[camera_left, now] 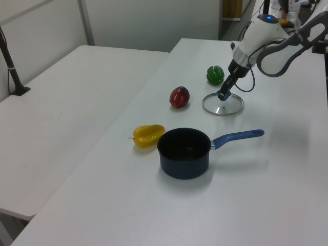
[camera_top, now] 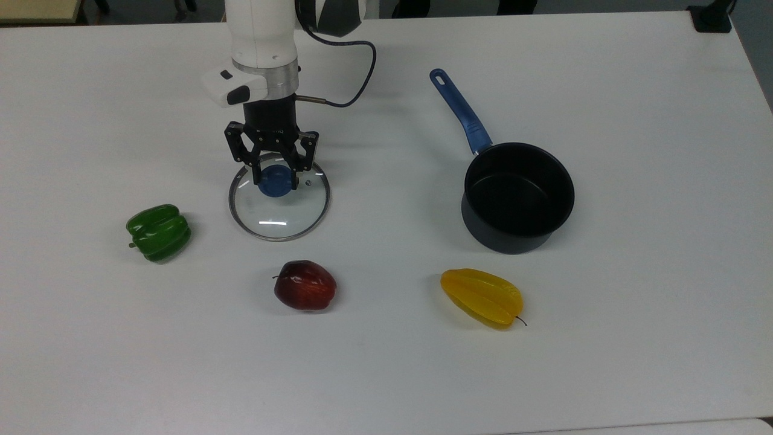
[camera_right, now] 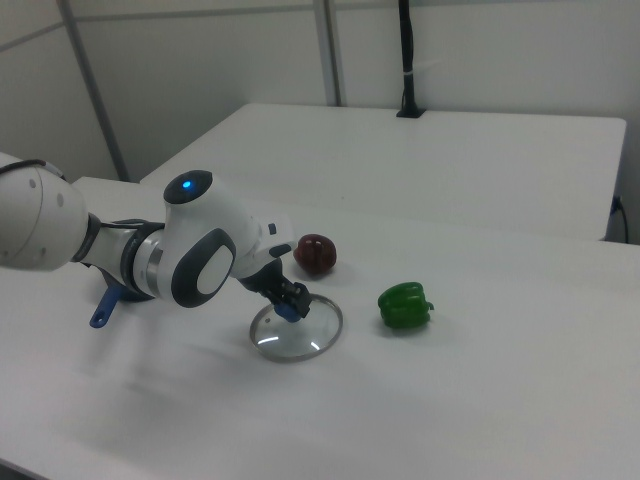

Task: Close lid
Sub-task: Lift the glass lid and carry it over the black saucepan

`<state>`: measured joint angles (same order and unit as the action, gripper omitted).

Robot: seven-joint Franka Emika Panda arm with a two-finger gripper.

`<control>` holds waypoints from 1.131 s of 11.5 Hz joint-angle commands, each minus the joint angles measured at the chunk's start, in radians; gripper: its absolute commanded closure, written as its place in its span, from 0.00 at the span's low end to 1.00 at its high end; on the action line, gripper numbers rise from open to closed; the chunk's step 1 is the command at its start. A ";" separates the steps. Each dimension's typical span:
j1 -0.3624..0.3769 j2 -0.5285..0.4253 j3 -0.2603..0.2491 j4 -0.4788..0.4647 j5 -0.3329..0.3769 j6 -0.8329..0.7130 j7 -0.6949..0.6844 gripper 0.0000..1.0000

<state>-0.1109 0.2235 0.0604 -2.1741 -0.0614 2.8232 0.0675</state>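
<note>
The lid [camera_top: 279, 202], a round pane of clear glass in a metal rim, lies flat on the white bench [camera_top: 386, 374], knob side up. Its blue knob [camera_top: 275, 181] stands at the centre, with a small steam vent [camera_top: 308, 179] just beside it at 3 o'clock in the top view. Glass and steel suggest a stiff, fairly heavy, breakable piece with a smooth surface that offers no purchase. The rim lies flush to the bench and cannot be pinched from above. The knob is therefore judged the only sound place to take hold.

The claw [camera_top: 276, 177] descends from 12 o'clock in the top view, one finger at either side of the knob. The fingers appear drawn in against it, so the claw is read as clamped on the knob. The lid's rim looks level with the bench, so a lift is not evident. A grip low on the knob, held level, should keep the pane from swinging or slipping.

In the top view, the open saucepan [camera_top: 518, 196] stands well apart at 3 o'clock from the lid, its blue handle [camera_top: 460, 111] pointing toward 11 o'clock. A green pepper [camera_top: 159, 232] lies near the lid at 8 o'clock, a red apple [camera_top: 305, 285] at 6 o'clock, and a yellow starfruit [camera_top: 482, 297] at 6 o'clock from the pan.
</note>
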 commanded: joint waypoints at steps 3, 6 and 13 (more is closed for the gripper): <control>0.011 -0.030 -0.002 0.040 0.012 -0.110 0.046 0.54; 0.059 -0.039 -0.001 0.132 0.008 -0.243 0.110 0.54; 0.353 -0.095 0.004 0.265 -0.159 -0.381 0.440 0.54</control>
<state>0.1529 0.1334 0.0741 -1.9923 -0.1609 2.5511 0.4029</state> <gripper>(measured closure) 0.383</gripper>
